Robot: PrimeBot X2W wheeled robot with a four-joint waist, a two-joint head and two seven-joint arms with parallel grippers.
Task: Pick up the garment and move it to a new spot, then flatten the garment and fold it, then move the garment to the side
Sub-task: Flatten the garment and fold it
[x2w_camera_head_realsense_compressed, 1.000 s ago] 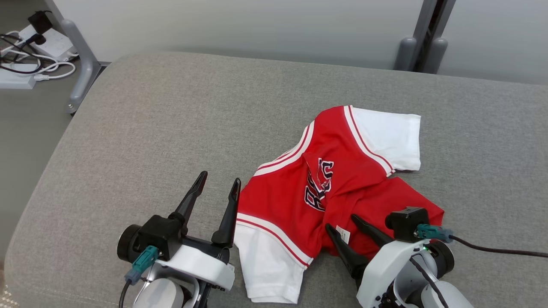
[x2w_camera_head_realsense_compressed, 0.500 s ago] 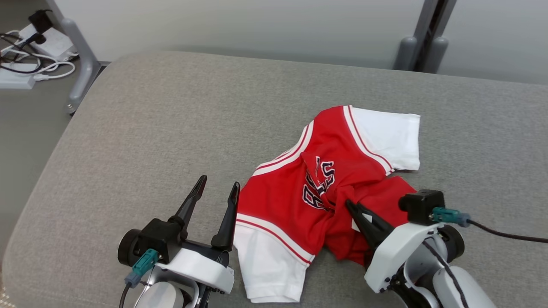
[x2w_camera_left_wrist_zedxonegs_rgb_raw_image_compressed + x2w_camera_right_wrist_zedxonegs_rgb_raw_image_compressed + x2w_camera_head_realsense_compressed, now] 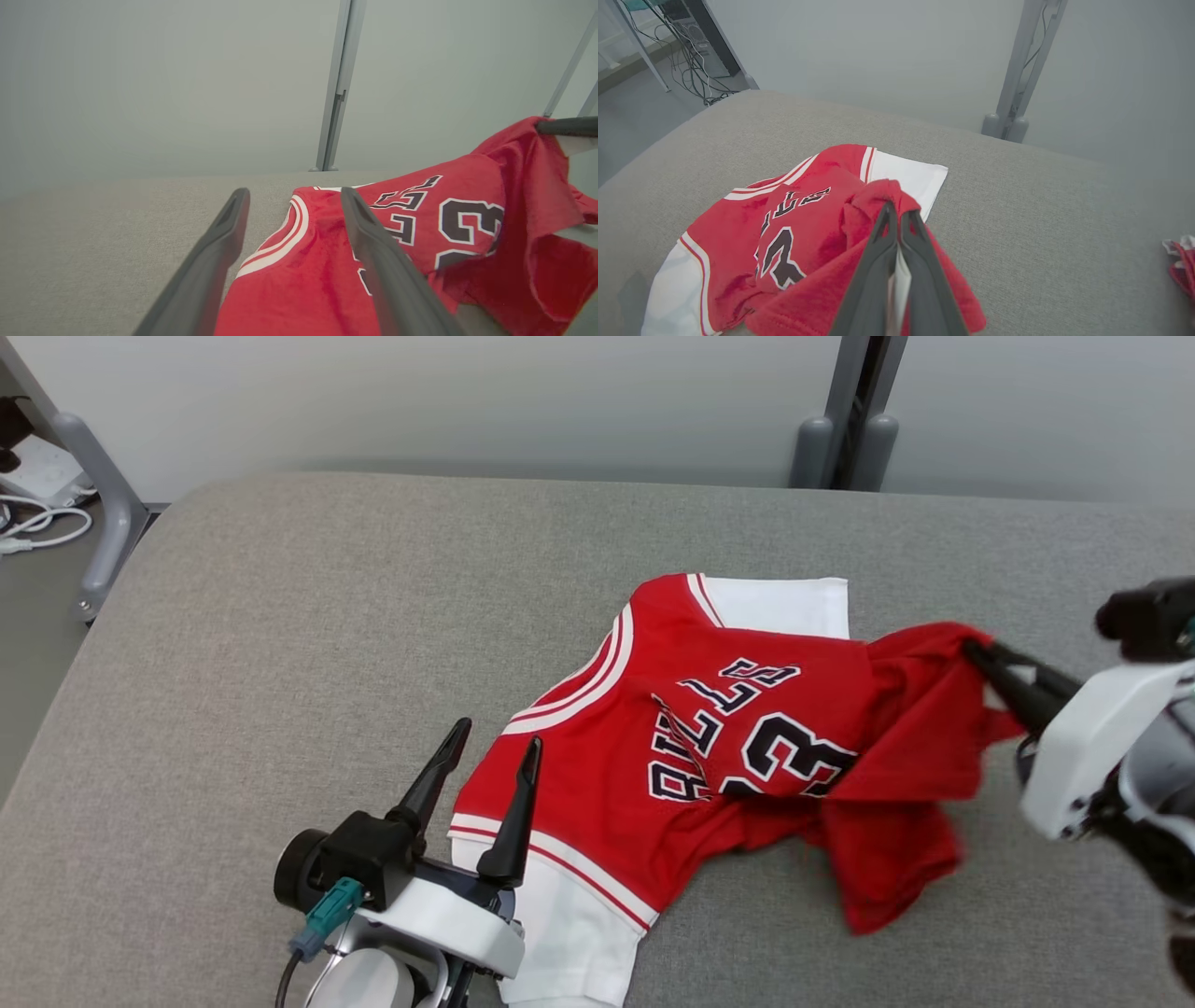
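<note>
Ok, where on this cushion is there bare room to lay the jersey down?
The widest bare patch of grey cushion lies left of the jersey, out to the cushion's left edge. A strip runs behind it, toward the wall. Crowded: the front, by the open left gripper, and the right, where the right gripper pinches the fabric.

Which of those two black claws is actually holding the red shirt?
The right gripper: it is pinched shut on the red-and-white basketball jersey, with one edge raised. The left gripper stands open and empty.
</note>
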